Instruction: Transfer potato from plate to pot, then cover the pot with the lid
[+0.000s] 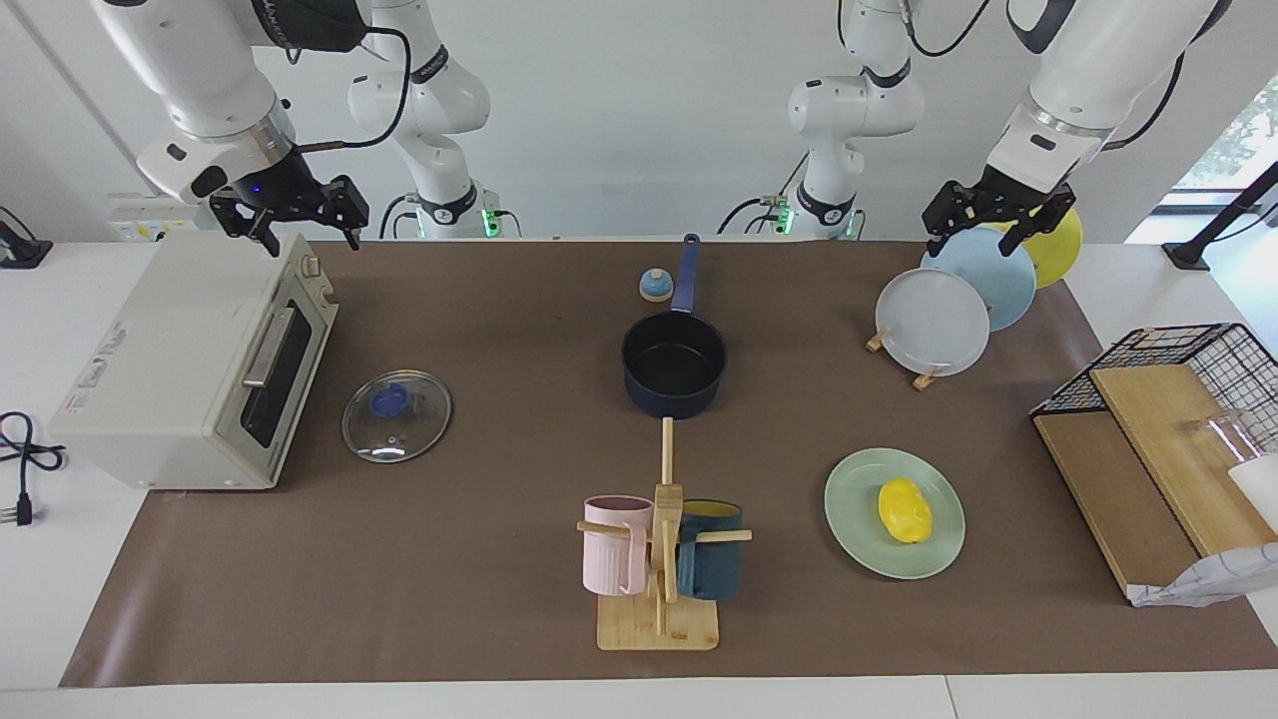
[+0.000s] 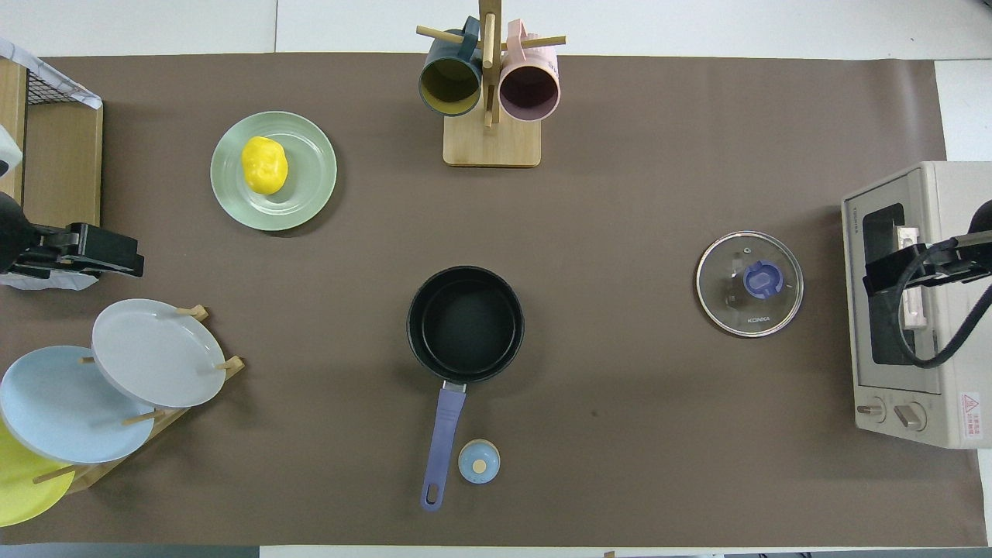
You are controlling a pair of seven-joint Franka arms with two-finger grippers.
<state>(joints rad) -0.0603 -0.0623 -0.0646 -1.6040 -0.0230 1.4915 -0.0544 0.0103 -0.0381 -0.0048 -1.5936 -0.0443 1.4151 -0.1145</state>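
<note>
Nothing's grabbed yet: my right hand (image 1: 290,215) hangs at the upper left of the facing view over the toaster oven (image 1: 190,369), fingers spread and empty, lid (image 1: 396,415) flat on the bench (image 1: 499,599) just beside it. Centre frame the pot (image 1: 674,364) sits empty. My left hand (image 1: 998,215), open and empty at upper right above the plate rack (image 1: 929,320), should drop straight onto the potato (image 1: 905,510) on the plate (image 1: 859,539) at lower right and pinch its narrow width so it doesn't roll.
</note>
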